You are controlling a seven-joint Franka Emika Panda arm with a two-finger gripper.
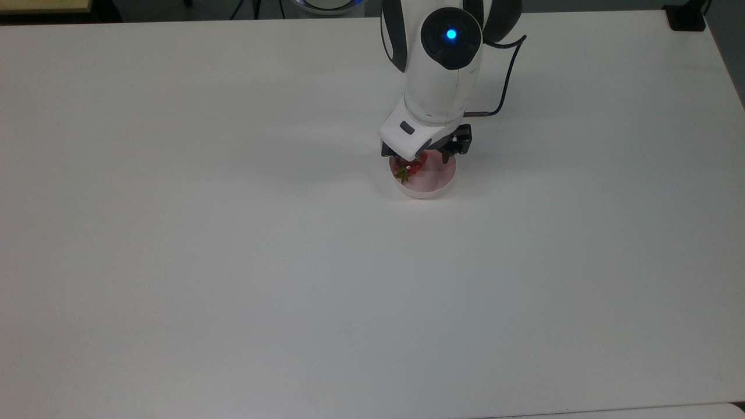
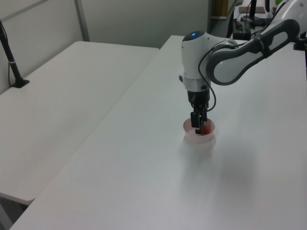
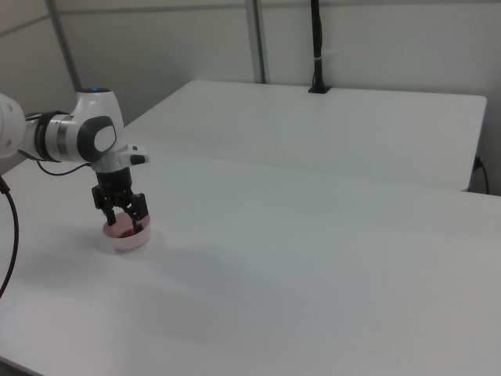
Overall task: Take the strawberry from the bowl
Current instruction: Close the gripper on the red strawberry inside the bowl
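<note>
I see the gripper [image 3: 125,228] lowered into the bowl [image 1: 433,183], fingers spread apart on either side of the strawberry [image 1: 411,168]. The strawberry lies inside the bowl on the white table, toward the bowl's left side in the top view.

The claw [image 1: 420,156] hides part of the strawberry [image 1: 412,168] and the bowl's [image 1: 433,185] far rim.

Lab or office: plain white tables [image 3: 329,235], partition walls [image 3: 376,47].
</note>
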